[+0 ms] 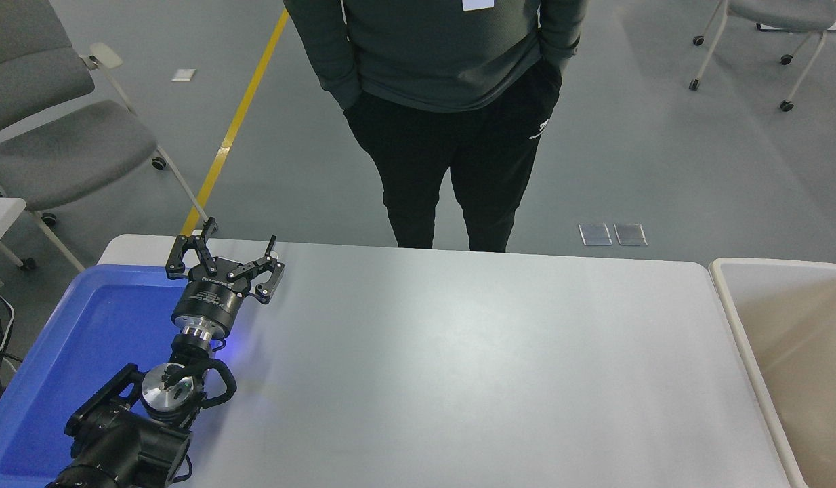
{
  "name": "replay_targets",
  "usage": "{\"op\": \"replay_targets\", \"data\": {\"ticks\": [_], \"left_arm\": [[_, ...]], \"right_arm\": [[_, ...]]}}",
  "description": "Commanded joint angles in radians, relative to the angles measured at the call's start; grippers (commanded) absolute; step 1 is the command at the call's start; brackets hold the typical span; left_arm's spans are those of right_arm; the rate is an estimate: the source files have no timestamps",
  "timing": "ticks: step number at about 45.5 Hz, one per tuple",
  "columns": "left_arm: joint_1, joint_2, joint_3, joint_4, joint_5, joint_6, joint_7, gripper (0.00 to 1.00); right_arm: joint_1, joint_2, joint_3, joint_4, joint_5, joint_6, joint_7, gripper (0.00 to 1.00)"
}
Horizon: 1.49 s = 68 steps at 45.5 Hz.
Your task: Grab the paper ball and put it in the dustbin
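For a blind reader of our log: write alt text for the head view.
A white table with no paper ball in sight; the left gripper rests open at its far-left edge, over a blue tray. The beige dustbin stands at the right, and a person stands beyond the table.

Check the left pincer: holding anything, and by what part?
Nothing held. The left pincer is open and empty above the blue tray. No paper ball is visible; the right pincer is out of view.
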<state>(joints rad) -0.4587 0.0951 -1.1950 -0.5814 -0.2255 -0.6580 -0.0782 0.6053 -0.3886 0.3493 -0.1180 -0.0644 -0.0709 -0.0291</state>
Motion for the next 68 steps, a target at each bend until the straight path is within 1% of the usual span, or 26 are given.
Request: {"op": "replay_targets", "data": {"ticks": [1, 15, 25, 36, 39, 44, 53, 59, 68], "left_arm": [[0.000, 0.000, 0.000, 0.000, 0.000, 0.000, 0.000, 0.99], [0.000, 0.000, 0.000, 0.000, 0.000, 0.000, 0.000, 0.99], [0.000, 0.000, 0.000, 0.000, 0.000, 0.000, 0.000, 0.99], [0.000, 0.000, 0.000, 0.000, 0.000, 0.000, 0.000, 0.99], [0.000, 0.000, 0.000, 0.000, 0.000, 0.000, 0.000, 0.99], [0.000, 0.000, 0.000, 0.000, 0.000, 0.000, 0.000, 0.99], [0.000, 0.000, 0.000, 0.000, 0.000, 0.000, 0.000, 0.99], [0.000, 0.000, 0.000, 0.000, 0.000, 0.000, 0.000, 0.99], [0.000, 0.000, 0.000, 0.000, 0.000, 0.000, 0.000, 0.99]], "right_arm": [[0.037, -0.007, -0.026, 0.017, 0.000, 0.003, 0.000, 1.00], [0.223, -0.006, -0.228, 0.063, 0.000, 0.003, 0.002, 1.00], [0.385, -0.010, -0.329, 0.279, -0.015, 0.000, 0.000, 1.00], [0.517, -0.006, -0.302, 0.527, -0.011, 0.000, 0.000, 1.00], [0.519, 0.003, -0.258, 0.580, 0.002, -0.003, 0.000, 1.00], [0.504, 0.031, -0.080, 0.643, 0.002, -0.001, 0.000, 1.00], [0.416, 0.111, 0.232, 0.687, 0.006, 0.006, 0.003, 1.00], [0.343, 0.165, 0.368, 0.693, 0.012, 0.037, 0.003, 1.00], [0.238, 0.220, 0.520, 0.686, 0.136, 0.111, 0.009, 1.00]]}}
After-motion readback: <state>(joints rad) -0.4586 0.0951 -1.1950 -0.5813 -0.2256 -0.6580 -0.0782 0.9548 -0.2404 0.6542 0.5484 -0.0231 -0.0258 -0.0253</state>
